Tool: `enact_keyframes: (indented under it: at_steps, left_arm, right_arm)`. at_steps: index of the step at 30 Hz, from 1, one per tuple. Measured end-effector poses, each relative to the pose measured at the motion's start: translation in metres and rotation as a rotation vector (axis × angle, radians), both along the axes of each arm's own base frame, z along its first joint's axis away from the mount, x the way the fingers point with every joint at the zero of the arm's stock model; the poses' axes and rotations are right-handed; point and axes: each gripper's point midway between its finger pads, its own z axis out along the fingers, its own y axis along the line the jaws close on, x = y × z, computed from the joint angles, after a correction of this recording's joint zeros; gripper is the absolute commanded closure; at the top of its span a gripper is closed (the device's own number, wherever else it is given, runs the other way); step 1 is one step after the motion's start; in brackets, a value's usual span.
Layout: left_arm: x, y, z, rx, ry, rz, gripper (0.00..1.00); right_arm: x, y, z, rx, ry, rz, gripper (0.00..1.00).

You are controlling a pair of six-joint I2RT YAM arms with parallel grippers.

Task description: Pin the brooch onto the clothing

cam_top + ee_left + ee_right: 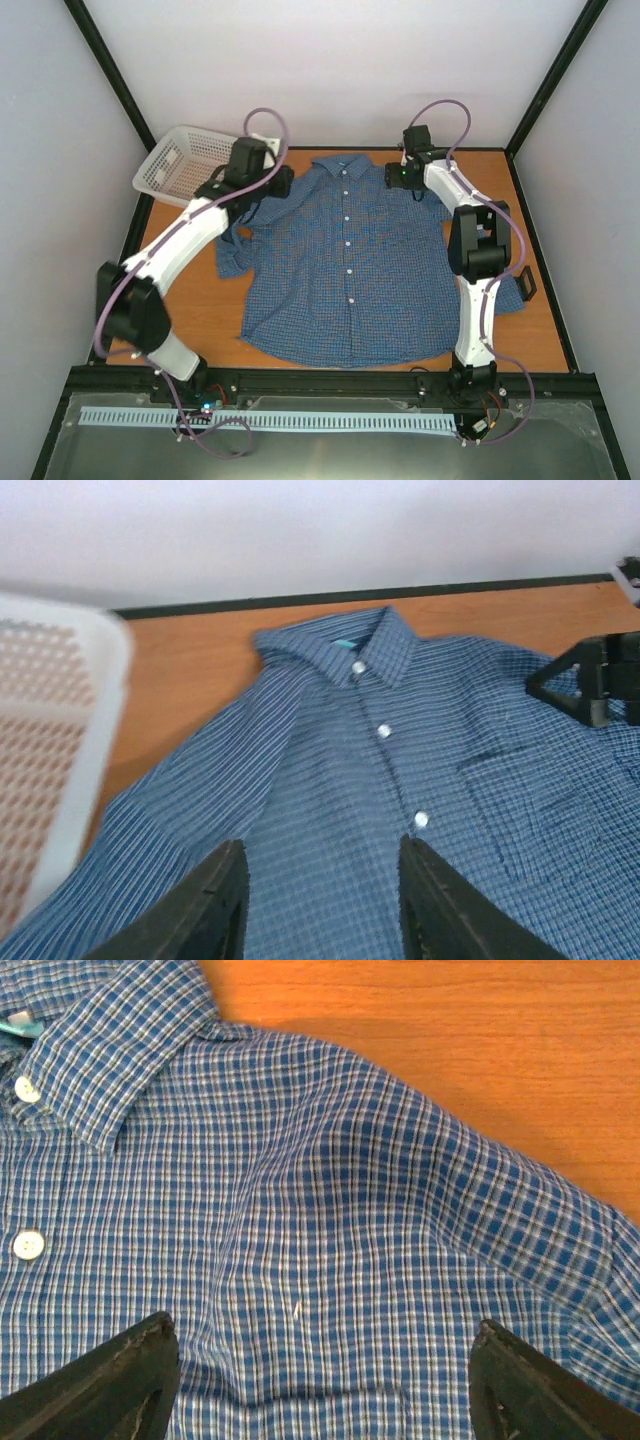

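Left pincer (320,848), near basket (100,720) rim, and right pincer (325,1326) gape over shirt (320,270).

One shirt (340,270), one basket (158,152), two arms (190,235) (470,250).

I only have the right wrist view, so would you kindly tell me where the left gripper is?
Observer: The left gripper is open over the shirt, across the button row from the right gripper, with its fingers pointing toward the collar.
Operator: Thank you. Is anything near it?
Observer: Yes, a white basket stands just beside it, next to that shoulder of the shirt.
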Motion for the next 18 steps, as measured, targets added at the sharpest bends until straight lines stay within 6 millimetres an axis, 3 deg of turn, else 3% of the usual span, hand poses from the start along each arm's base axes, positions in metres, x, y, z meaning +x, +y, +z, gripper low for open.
enact_keyframes:
  at_steps: [3, 8, 13, 18]
  left_arm:
    - [0.039, -0.036, -0.016, -0.026, 0.015, -0.063, 0.73]
    - [0.097, -0.066, -0.091, 0.013, 0.11, -0.074, 0.86]
    - [0.137, -0.065, -0.151, 0.098, 0.156, -0.02, 0.87]
    - [0.156, -0.05, -0.183, 0.115, 0.197, 0.026, 0.87]
  right_arm:
    - [0.009, 0.002, -0.008, 0.003, 0.015, 0.019, 0.38]
    - [0.011, 0.005, -0.017, 0.012, 0.04, 0.042, 0.46]
    - [0.007, 0.003, -0.02, 0.028, 0.063, 0.051, 0.53]
    - [0.004, 0.002, -0.023, 0.041, 0.078, 0.055, 0.58]
